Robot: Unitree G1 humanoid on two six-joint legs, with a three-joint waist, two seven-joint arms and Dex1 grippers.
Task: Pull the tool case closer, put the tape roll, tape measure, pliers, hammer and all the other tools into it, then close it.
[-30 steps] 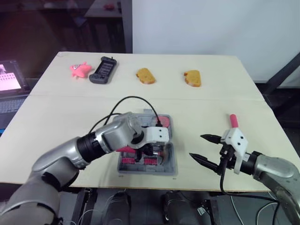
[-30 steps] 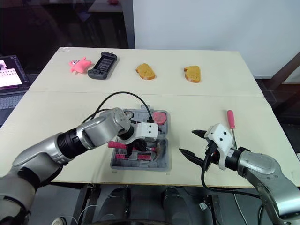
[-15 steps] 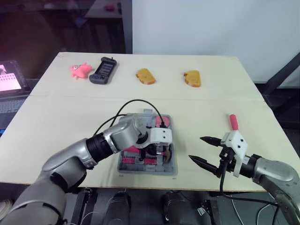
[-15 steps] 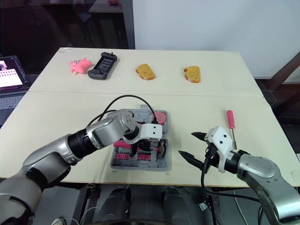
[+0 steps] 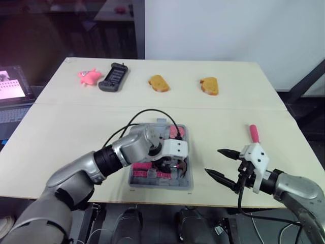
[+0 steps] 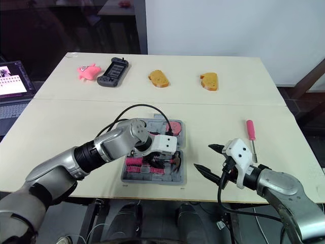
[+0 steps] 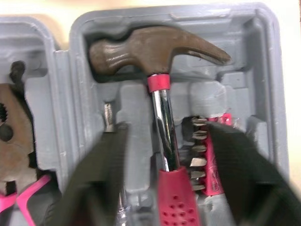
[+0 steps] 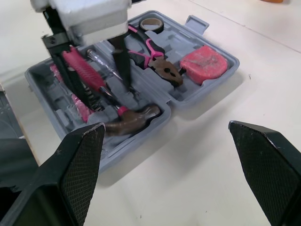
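Observation:
The grey tool case [image 5: 187, 179] lies open at the table's near middle. The hammer [image 7: 155, 49], with its brown head and pink grip, lies in its slot in the case [image 8: 188, 96]. My left gripper [image 7: 165, 129] hovers over it, open, one finger [image 7: 101, 160] on each side of the handle and clear of it. Pliers [image 8: 150, 54], a tape roll [image 8: 150, 23] and a pink tape measure [image 8: 203, 63] lie in the other half. A pink screwdriver [image 5: 253, 132] rests on the table at the right. My right gripper [image 5: 213, 161] is open and empty, right of the case.
Along the far edge sit a pink toy [image 5: 88, 76], a black handset [image 5: 112, 77] and two pieces of bread [image 5: 158, 83] [image 5: 208, 85]. A laptop [image 5: 10, 89] stands off the table's left side. A black cable loops over the case.
My left gripper carried the hammer rightward into its slot, then opened and let go. The right arm has stayed put.

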